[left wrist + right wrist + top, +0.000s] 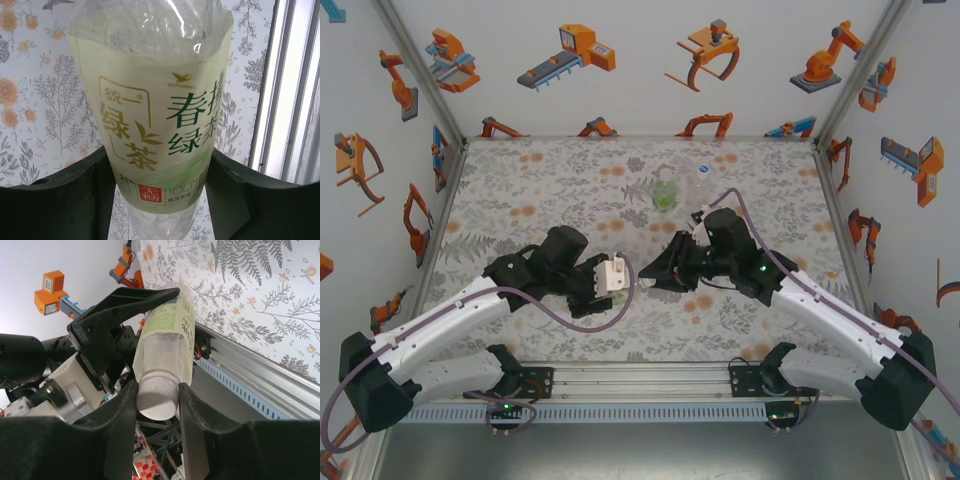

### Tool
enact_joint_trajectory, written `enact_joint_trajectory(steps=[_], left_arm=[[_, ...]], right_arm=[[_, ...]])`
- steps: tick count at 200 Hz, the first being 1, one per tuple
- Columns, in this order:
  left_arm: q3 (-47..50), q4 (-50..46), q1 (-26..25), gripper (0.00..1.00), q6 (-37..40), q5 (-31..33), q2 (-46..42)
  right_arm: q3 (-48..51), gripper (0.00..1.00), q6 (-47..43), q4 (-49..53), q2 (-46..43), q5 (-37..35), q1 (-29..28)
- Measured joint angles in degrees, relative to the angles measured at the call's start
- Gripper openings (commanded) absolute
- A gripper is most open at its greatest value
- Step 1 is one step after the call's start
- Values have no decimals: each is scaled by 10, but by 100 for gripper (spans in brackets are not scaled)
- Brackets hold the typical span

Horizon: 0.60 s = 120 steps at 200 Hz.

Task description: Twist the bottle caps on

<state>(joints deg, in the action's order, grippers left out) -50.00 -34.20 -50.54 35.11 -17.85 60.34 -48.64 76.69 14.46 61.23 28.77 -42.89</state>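
Note:
My left gripper [159, 162] is shut on a clear bottle [150, 115] with a pale yellow label printed in green, gripping it at the lower part of the label. In the right wrist view the same bottle [167, 335] lies tilted with its neck toward the camera. A white cap [157, 396] sits on that neck. My right gripper [157, 399] is shut on the cap, one finger on each side. From above, the two grippers meet nose to nose over the middle of the table, left [618, 274] and right [655, 270].
A green-label bottle [665, 194] and an unlabelled clear bottle [703, 186] stand at the back centre of the floral table [520, 200]. A small blue cap [703, 168] shows at the far side of the clear bottle. A metal rail [640, 378] runs along the near edge.

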Motion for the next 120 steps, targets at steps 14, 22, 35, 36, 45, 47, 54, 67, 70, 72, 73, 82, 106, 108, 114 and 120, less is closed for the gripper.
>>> enact_joint_trajectory(steps=[14, 22, 35, 36, 45, 47, 54, 67, 70, 72, 73, 82, 106, 108, 114, 120], left_arm=[[0, 8, 0, 0, 0, 1, 0], [0, 12, 0, 0, 0, 2, 0], [0, 16, 0, 0, 0, 2, 0], [0, 17, 0, 0, 0, 2, 0], [0, 25, 0, 0, 0, 0, 0], [0, 29, 0, 0, -1, -1, 0], [0, 45, -1, 0, -3, -7, 0], [-2, 73, -2, 0, -5, -16, -2], [-2, 78, -2, 0, -5, -17, -2], [-2, 81, -2, 0, -6, -18, -2], [-2, 82, -2, 0, -6, -18, -2], [-3, 92, -2, 0, -8, -22, -3], [-3, 104, -2, 0, -11, -30, -3], [-3, 104, -2, 0, -11, -31, -3], [-3, 105, -2, 0, -12, -32, -3], [-3, 106, -2, 0, -12, -33, -3]], right_arm=[[0, 31, 0, 0, -6, -8, 1], [0, 36, -3, 2, -9, -13, 1], [-8, 43, -12, 14, -10, -19, 1], [-9, 43, -14, 16, -10, -20, 1], [-23, 47, -28, 30, -10, -25, 1], [-26, 48, -32, 32, -10, -26, 1], [-38, 51, -45, 41, -10, -29, 1], [-62, 56, -71, 59, -10, -30, 0], [-66, 57, -77, 62, -9, -31, 0], [-71, 58, -81, 65, -9, -32, 0], [-72, 58, -84, 67, -9, -32, 0], [-89, 60, -106, 82, -9, -36, 0], [-127, 62, -166, 123, -9, -50, 0], [-129, 62, -170, 126, -9, -51, 0], [-138, 62, -187, 137, -9, -56, 0], [-146, 62, -202, 146, -9, -60, 0]])
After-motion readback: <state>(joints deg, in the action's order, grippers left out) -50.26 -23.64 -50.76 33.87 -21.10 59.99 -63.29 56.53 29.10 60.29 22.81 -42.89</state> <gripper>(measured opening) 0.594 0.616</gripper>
